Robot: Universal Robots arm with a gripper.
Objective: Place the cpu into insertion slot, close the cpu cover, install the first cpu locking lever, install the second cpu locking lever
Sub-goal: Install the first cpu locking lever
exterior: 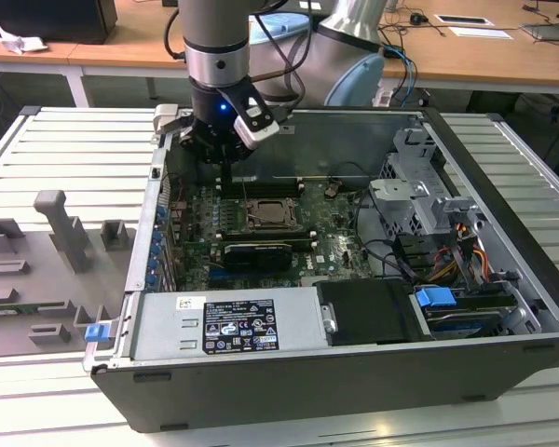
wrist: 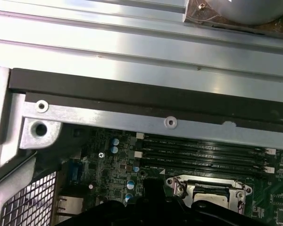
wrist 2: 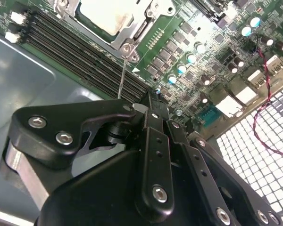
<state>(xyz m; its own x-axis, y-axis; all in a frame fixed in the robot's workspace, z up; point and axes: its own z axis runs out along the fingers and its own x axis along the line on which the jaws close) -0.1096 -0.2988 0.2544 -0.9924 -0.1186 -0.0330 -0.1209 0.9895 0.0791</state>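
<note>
Silver metal cover lies closed over the one chip, and my gripper pinches one thin lever.

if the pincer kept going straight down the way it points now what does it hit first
Probably the long black memory slots just beside the cpu cover, not the cover itself. The pincer hangs over them, by a thin wire lever. Depth is hard to judge.
</note>
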